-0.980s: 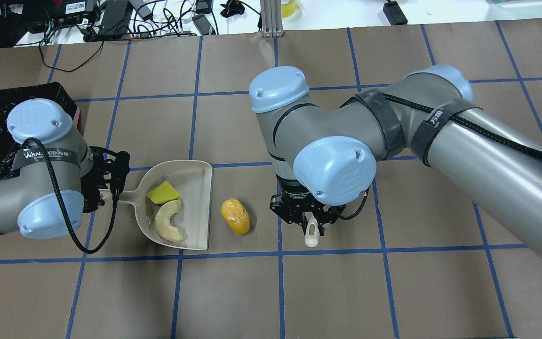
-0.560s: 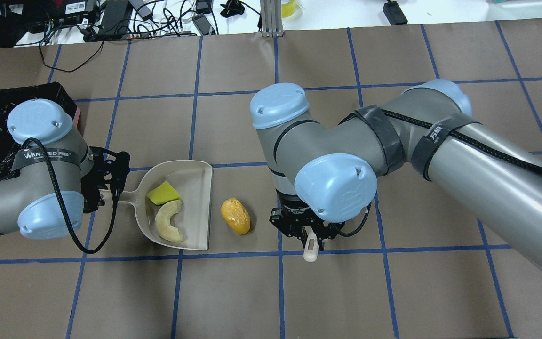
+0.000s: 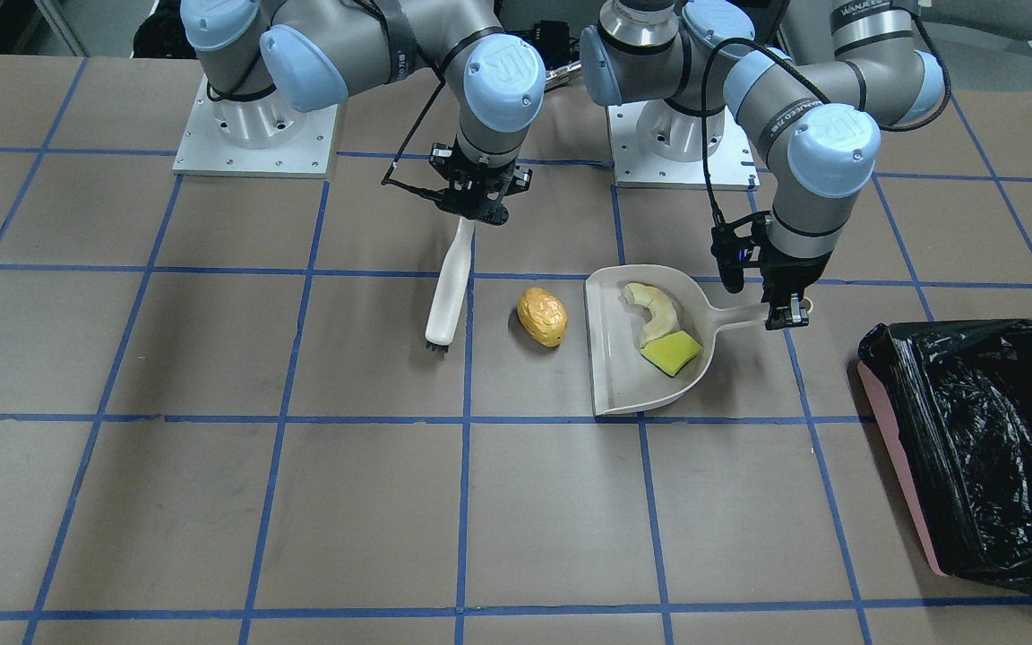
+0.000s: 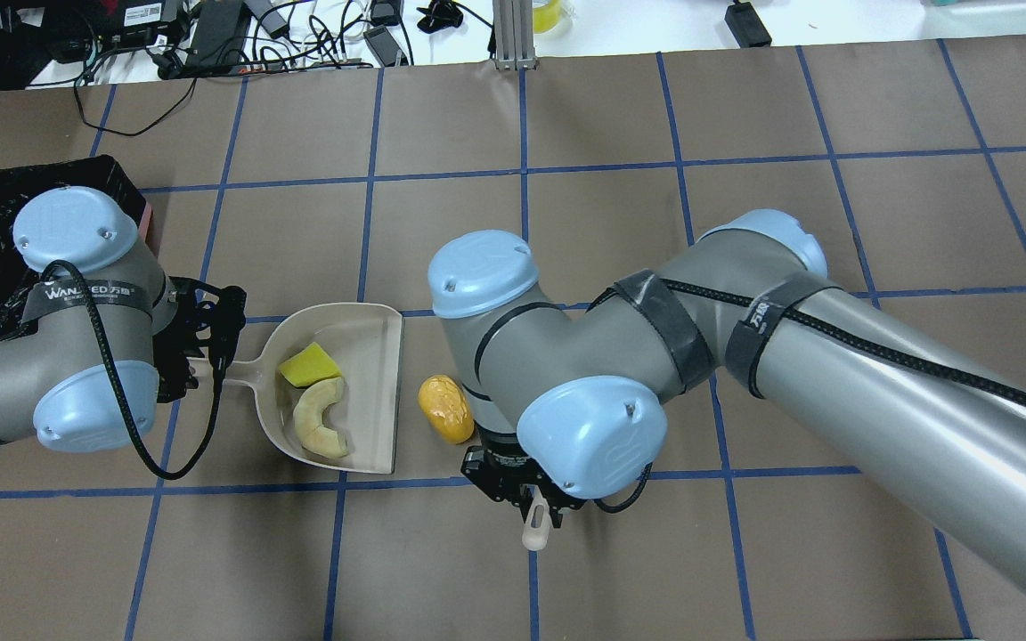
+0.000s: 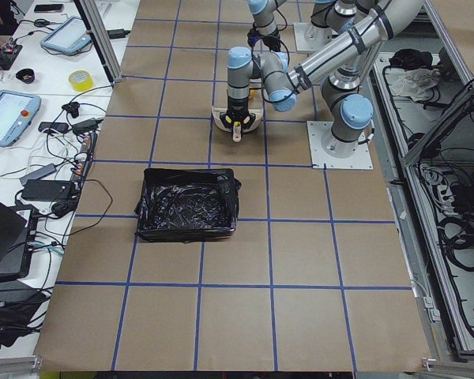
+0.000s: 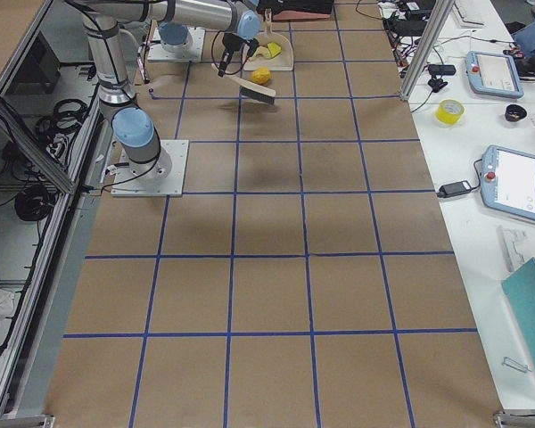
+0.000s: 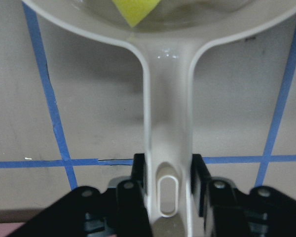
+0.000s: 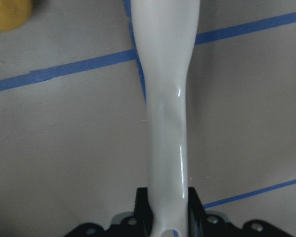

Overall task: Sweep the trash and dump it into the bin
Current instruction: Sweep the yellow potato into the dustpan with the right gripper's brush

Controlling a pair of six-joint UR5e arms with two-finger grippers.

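Exterior front-facing: right end effector (image 3: 477, 204) points down, gripping brush (image 3: 447, 296).

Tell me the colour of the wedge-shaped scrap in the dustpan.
Yellow, slightly greenish. The wedge shows best in the exterior front-facing view, inside the dustpan.

Seen from overhead, the right arm (image 4: 834, 374) covers all of the brush (image 4: 536, 531) but its handle tip, while the left arm (image 4: 85, 356) masks much of the bin (image 4: 121, 182), which is itself cropped at the left edge. The left wrist camera cuts the dustpan (image 7: 167, 118) off at the top, showing only a corner of the yellow wedge (image 7: 135, 10). The right wrist view clips the golden lump (image 8: 7, 12) in its corner, and the brush's bristles lie beyond its top edge.
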